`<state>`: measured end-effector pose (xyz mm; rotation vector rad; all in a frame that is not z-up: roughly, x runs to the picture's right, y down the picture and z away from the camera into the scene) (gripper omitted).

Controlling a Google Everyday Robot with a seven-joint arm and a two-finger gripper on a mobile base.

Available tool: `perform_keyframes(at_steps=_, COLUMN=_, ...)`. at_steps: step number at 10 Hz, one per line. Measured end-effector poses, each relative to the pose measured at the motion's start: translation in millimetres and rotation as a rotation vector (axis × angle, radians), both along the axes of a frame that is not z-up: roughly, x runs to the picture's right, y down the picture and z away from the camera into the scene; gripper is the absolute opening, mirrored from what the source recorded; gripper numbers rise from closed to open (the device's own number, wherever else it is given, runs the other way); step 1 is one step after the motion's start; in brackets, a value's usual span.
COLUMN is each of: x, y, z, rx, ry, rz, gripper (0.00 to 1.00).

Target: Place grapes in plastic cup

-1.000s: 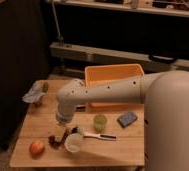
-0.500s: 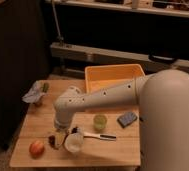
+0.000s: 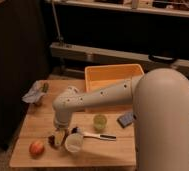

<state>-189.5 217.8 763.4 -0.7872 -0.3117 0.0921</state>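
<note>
A: 1 apple [image 3: 36, 147] sits left of the white cup [image 3: 73, 143]. Where are the grapes [image 3: 52, 140]?

B: Just left of the white cup, right by the gripper [image 3: 61, 135]. I cannot tell if it is open or closed.

A: What could go wrong?

B: The plastic cup [image 3: 100, 121] is up and right of the white cup. The 2 cups are near, so the grapes may drop in the wrong one.

On the tabletop [image 3: 105, 154] the plastic cup [image 3: 100, 121] stands near the middle. From it, the bin [image 3: 113, 80] lies at twelve o'clock, the sponge [image 3: 125, 119] at three and the white cup [image 3: 73, 142] at seven. The gripper [image 3: 59, 136] is at the grapes [image 3: 53, 140], just at nine o'clock of the white cup. The apple [image 3: 36, 147] lies farther out at nine.
</note>
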Motion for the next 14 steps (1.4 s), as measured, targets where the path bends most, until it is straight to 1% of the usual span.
perform_keyframes(at_steps=1, x=-0.5, y=0.6, z=2.7, rx=-0.005, ry=0.006, rz=-0.001, gripper=0.76)
perform_keyframes(at_steps=2, x=-0.8, y=1.5, z=5.0, rx=-0.009, ry=0.012, rz=-0.005, gripper=0.66)
perform_keyframes(at_steps=3, x=-1.5, y=2.9, z=5.6, rx=-0.019, ry=0.016, rz=-0.007, gripper=0.54)
perform_keyframes(at_steps=4, x=-2.4, y=2.5, z=4.4, rx=-0.039, ry=-0.001, rz=-0.001, gripper=0.46)
perform_keyframes(at_steps=5, x=-0.9, y=0.5, z=0.1, rx=-0.066, ry=-0.02, rz=0.006, gripper=0.37)
perform_keyframes(at_steps=6, x=-0.4, y=-2.6, z=-5.7, rx=-0.076, ry=-0.027, rz=0.005, gripper=0.27)
perform_keyframes(at_steps=7, x=-5.2, y=-5.9, z=-14.5, rx=-0.075, ry=-0.033, rz=-0.002, gripper=0.16)
perform_keyframes(at_steps=8, x=-9.7, y=-6.0, z=-21.1, rx=-0.076, ry=-0.026, rz=-0.011, gripper=0.06)
perform_keyframes(at_steps=9, x=-11.3, y=-6.0, z=-22.9, rx=-0.077, ry=-0.017, rz=-0.016, gripper=0.01)
perform_keyframes(at_steps=10, x=-13.2, y=-8.1, z=-25.8, rx=-0.075, ry=-0.008, rz=-0.017, gripper=0.0)
perform_keyframes(at_steps=12, x=-13.8, y=-18.9, z=-35.4, rx=-0.061, ry=0.001, rz=-0.004, gripper=0.0)
perform_keyframes(at_steps=14, x=-15.5, y=-34.9, z=-52.7, rx=-0.032, ry=0.002, rz=0.003, gripper=0.0)
